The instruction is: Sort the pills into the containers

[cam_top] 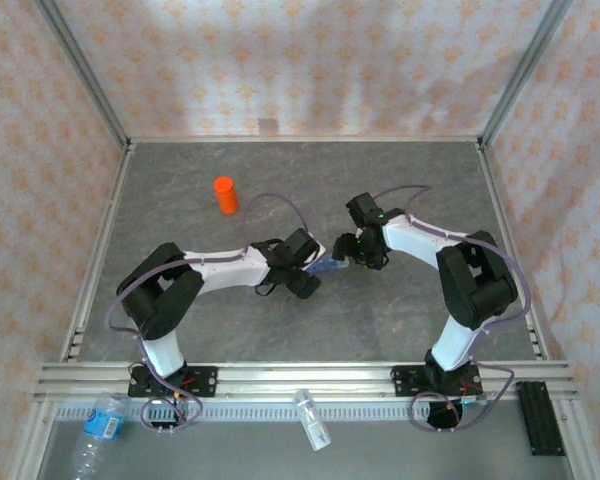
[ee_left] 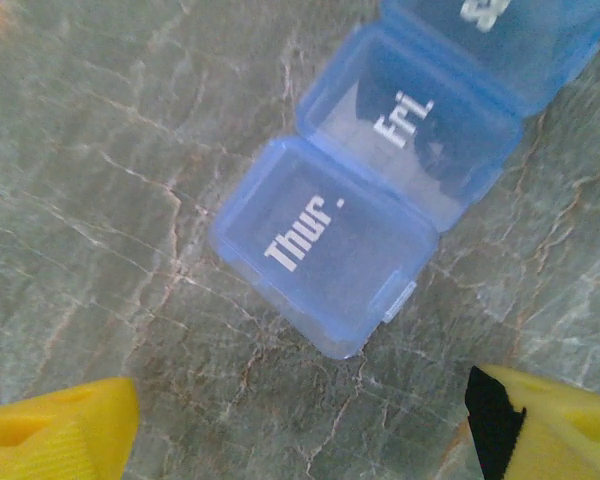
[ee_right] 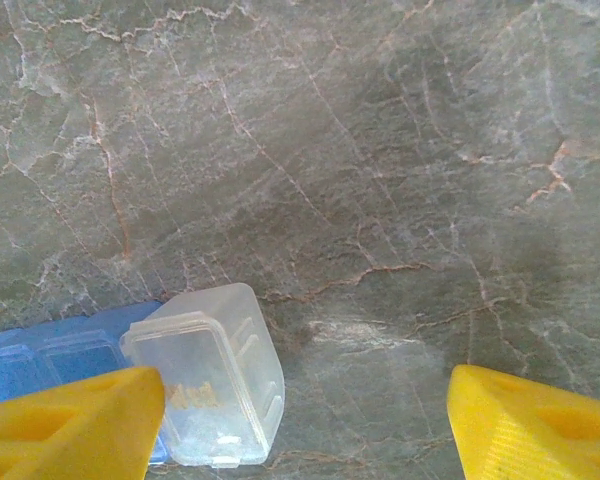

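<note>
Left gripper (ee_left: 302, 388): you have it released; its yellow fingers (ee_left: 60, 430) stand wide apart with bare marble table (ee_left: 100, 200) between them.
Right gripper (ee_right: 305, 385): also released, yellow fingers (ee_right: 535, 425) spread wide, gripping nothing.
Blue pill organizer (ee_left: 325, 260): on the table just past your left fingertips, towards 12 o'clock in the left wrist view. The "Thur" cell is nearest, "Fri" is behind it, and the strip runs off towards 1 o'clock.
Organizer from above: it lies mid-table between your two grippers, the left at 9 o'clock of it and the right at 2 o'clock.
Clear compartment (ee_right: 210, 385): at 7 o'clock in the right wrist view, against the blue strip and beside the finger on that side. You cannot tell whether they touch.
Orange vial (cam_top: 225, 195): upright, at 10 o'clock from the organizer, well apart.
Water bottle (cam_top: 100, 425): lying at 7 o'clock, in front of the arm bases.
</note>
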